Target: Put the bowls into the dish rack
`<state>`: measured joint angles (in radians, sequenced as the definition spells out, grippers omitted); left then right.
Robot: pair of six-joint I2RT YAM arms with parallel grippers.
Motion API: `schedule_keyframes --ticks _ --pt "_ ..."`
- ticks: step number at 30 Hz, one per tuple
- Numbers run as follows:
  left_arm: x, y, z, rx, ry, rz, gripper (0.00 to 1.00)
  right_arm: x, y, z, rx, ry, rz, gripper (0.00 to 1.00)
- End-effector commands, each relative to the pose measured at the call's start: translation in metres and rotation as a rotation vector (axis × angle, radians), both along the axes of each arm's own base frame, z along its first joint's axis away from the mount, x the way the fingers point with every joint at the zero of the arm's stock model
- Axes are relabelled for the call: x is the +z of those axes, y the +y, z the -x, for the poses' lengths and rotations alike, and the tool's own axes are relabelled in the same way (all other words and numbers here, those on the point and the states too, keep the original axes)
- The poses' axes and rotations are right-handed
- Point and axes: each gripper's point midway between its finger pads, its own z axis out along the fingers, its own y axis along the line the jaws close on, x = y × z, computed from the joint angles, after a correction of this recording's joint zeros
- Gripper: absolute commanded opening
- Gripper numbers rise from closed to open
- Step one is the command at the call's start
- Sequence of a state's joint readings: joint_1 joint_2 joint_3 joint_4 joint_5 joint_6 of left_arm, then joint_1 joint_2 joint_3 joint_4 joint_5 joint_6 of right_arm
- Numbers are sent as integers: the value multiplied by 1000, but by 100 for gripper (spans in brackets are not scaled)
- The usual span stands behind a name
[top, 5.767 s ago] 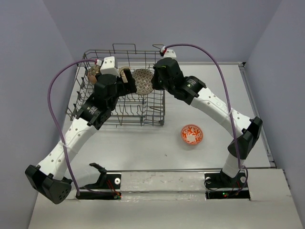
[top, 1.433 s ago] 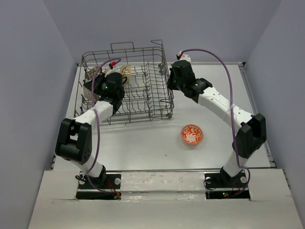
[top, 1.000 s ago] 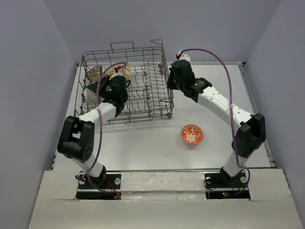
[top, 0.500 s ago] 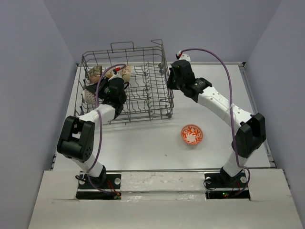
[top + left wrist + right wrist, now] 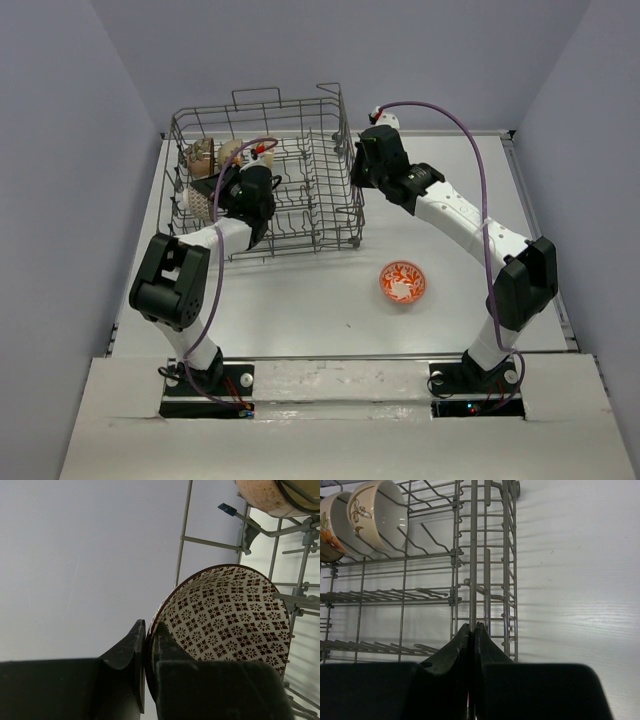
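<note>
The left fingers have edged rightward, pinching the patterned bowl by its rim near the dish rack's left wall. The right fingers clamp a right-wall wire. The orange bowl sits on open desk, lower right.

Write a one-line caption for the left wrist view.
Left gripper pinches the rim of a patterned bowl standing on edge against the dish rack wires.

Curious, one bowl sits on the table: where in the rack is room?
In the rack, middle and right rows stand bare, from the cream bowl to the right hand gripping its wall. The left end is crowded: bowls, left hand.
</note>
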<state>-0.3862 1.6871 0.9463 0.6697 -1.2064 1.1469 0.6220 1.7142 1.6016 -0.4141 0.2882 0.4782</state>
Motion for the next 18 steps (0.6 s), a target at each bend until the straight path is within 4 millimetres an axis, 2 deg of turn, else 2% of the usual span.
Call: schedule_keyframes --ticks 1,13,18 --pt "6 -4 1 24 -32 6 0 18 6 -5 23 -47 -23 1" --pt "-17 -28 -7 -24 56 -31 0 21 6 -5 26 -51 -28 1" --pt "-25 -32 -9 -24 68 -29 0 20 6 -4 26 -48 -28 1"
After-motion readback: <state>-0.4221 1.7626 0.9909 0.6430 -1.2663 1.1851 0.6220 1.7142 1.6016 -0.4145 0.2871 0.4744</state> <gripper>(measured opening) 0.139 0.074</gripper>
